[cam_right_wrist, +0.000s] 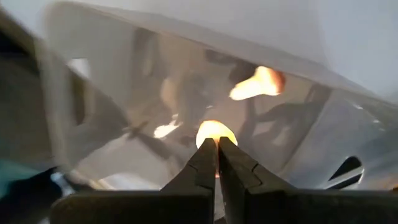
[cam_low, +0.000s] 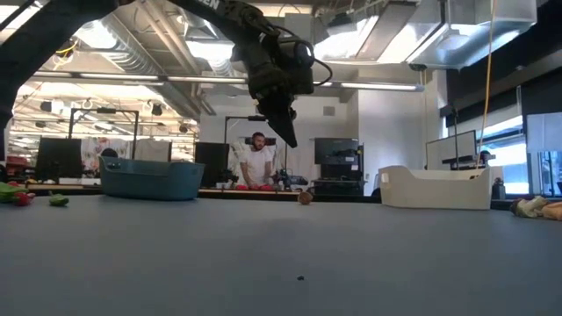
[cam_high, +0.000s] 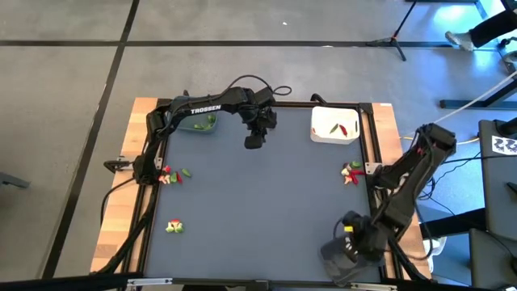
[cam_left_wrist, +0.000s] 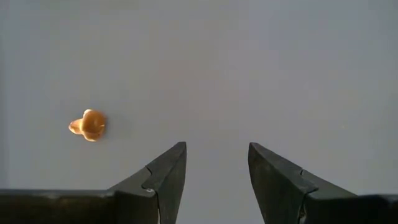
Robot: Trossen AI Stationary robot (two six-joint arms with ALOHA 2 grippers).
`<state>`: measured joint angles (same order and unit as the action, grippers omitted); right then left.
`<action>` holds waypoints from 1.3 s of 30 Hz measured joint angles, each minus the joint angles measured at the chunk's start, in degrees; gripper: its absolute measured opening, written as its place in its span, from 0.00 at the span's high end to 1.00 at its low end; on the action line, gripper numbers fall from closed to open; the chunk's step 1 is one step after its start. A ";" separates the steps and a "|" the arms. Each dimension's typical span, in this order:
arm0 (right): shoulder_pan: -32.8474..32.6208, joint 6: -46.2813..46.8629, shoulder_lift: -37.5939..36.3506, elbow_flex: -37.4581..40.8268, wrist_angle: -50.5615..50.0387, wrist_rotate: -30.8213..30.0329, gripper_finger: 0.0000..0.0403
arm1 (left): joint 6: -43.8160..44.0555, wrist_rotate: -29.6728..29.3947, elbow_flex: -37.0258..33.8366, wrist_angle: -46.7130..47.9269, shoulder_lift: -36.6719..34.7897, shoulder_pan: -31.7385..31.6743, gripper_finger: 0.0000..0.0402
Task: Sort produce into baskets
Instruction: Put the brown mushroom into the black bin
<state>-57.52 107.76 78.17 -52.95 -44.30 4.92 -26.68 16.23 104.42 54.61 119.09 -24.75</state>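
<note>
My left gripper (cam_high: 254, 143) hangs open above the mat's far middle. A small pale tan piece of produce (cam_left_wrist: 88, 125) lies on the mat just ahead of it and to one side, untouched. My right gripper (cam_right_wrist: 217, 142) is at the near right corner, over the dark grey tray (cam_high: 335, 263), shut on a tan piece. Another tan piece (cam_right_wrist: 261, 81) lies in the tray. The blue-grey tub (cam_high: 198, 123) holds green pieces. The white tub (cam_high: 335, 125) holds red and green ones. My right gripper pinches a small pale tan piece of produce (cam_right_wrist: 213, 130) between the very ends of its two fingers. The fingers point steeply down from above. The piece is lifted clear, over the inside of the dark grey tray.
Loose produce lies in three little heaps: at the mat's left edge (cam_high: 170, 175), near left (cam_high: 174, 227) and right edge (cam_high: 351, 172). The mat's middle is bare. A person sits in the room beyond the far edge (cam_low: 256, 162).
</note>
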 joint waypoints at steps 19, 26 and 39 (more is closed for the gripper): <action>0.90 0.03 2.88 0.02 -0.45 2.53 0.67 | -0.47 0.02 0.00 -0.02 0.00 0.00 0.58; 6.68 -3.56 -6.05 0.02 0.35 -6.07 0.59 | -0.45 1.31 0.00 1.58 0.00 -0.62 0.58; 21.66 -18.04 -9.76 0.02 -16.40 -19.93 0.59 | -0.26 14.49 -2.82 2.21 -0.89 -3.02 0.58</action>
<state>-35.87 89.71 68.40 -52.93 -60.70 -15.00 -26.94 30.72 101.61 56.82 118.20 -27.77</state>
